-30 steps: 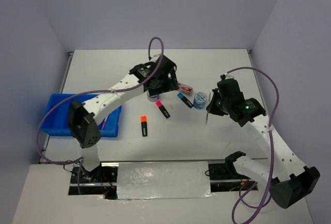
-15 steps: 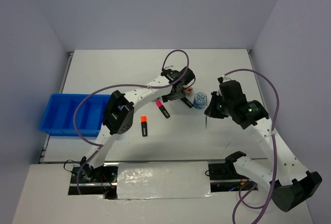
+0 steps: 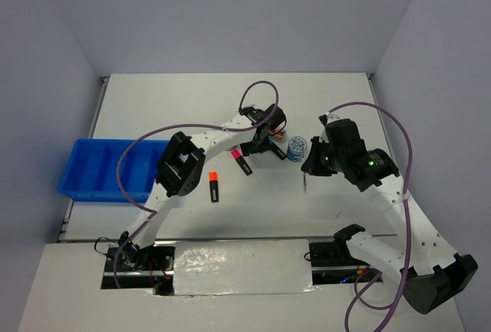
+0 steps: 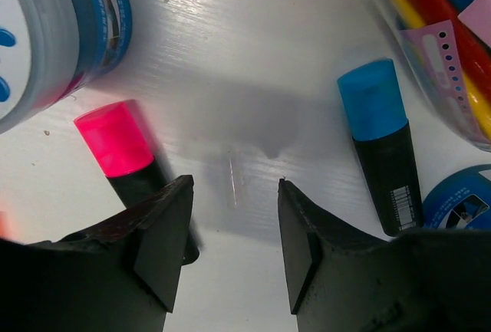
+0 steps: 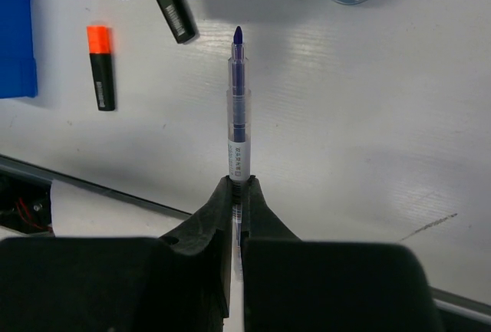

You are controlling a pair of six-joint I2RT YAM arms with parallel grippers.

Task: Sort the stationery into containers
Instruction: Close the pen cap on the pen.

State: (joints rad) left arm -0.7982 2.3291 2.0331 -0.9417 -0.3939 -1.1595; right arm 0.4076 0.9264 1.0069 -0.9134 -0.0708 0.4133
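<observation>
My left gripper is open and low over the table, its jaws standing between a pink-capped highlighter and a blue-capped highlighter. One blue-white jar stands at the left and another at the right. A clear capsule case with a pink label lies beyond. An orange-capped highlighter lies alone nearer the front. My right gripper is shut on a thin pen with a clear barrel and dark blue tip, held above the table. The blue tray sits at the far left.
The left arm stretches from the tray side across to the cluster in the middle. Purple cables loop over both arms. Grey walls close in the table on three sides. A metal strip runs along the front edge.
The left arm has lowered, its gripper coming down over the highlighters. The right gripper has stayed almost in place, still holding the pen.
</observation>
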